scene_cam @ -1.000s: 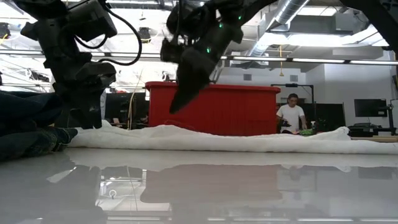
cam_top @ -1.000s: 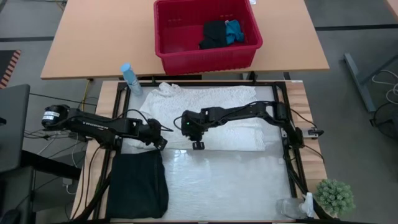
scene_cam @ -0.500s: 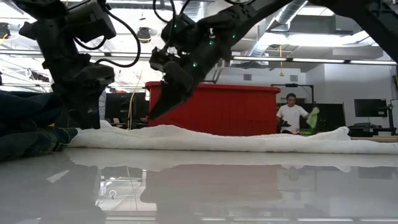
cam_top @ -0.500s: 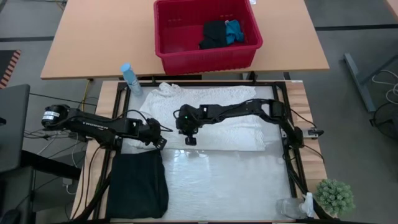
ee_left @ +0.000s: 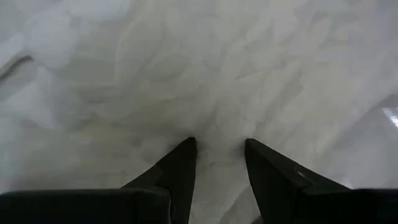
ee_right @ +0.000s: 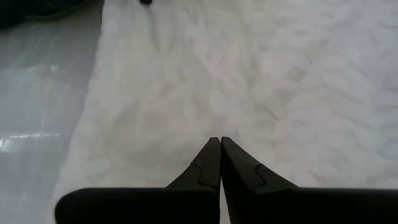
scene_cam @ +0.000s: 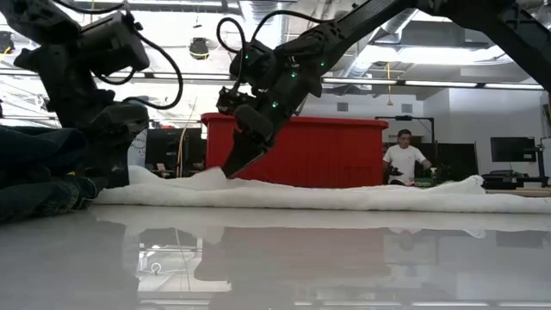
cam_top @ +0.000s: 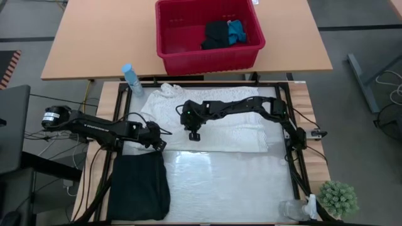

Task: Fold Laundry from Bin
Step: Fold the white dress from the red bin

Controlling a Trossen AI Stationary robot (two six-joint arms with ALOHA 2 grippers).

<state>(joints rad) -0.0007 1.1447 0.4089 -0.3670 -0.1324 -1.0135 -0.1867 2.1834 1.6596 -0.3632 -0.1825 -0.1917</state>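
Watching the white crinkled garment (cam_top: 207, 119): it lies spread across the far half of the white work mat (cam_top: 220, 182), folded into a long band, with the bin (cam_top: 209, 34) on the wooden table (cam_top: 94, 37) beyond it, black and blue pieces (cam_top: 221, 32) still inside.

Right gripper (cam_top: 194, 134) sits on the band's middle near its front edge, fingers pressed together in its wrist view (ee_right: 219, 163). I can't tell whether any cloth is pinched between the tips or they just closed on top of it. If it caught only the upper layer (likely with this crinkle), I'd judge a lift peels the fold apart.

Left gripper (cam_top: 158, 144) is at the band's left end, jaws partly apart with cloth bunched between them (ee_left: 217, 146); looks like a loose straddle, not a firm pinch. Uneven grip between the two arms could skew or drag the band.

The black garment (cam_top: 139, 187), already folded at the near left of the mat, lies just beside the left gripper; a sweep could disturb it.

Hard to make out: layer count in the fold, and contact at both tips. In the low view the left gripper is visible just beside the dark cloth.
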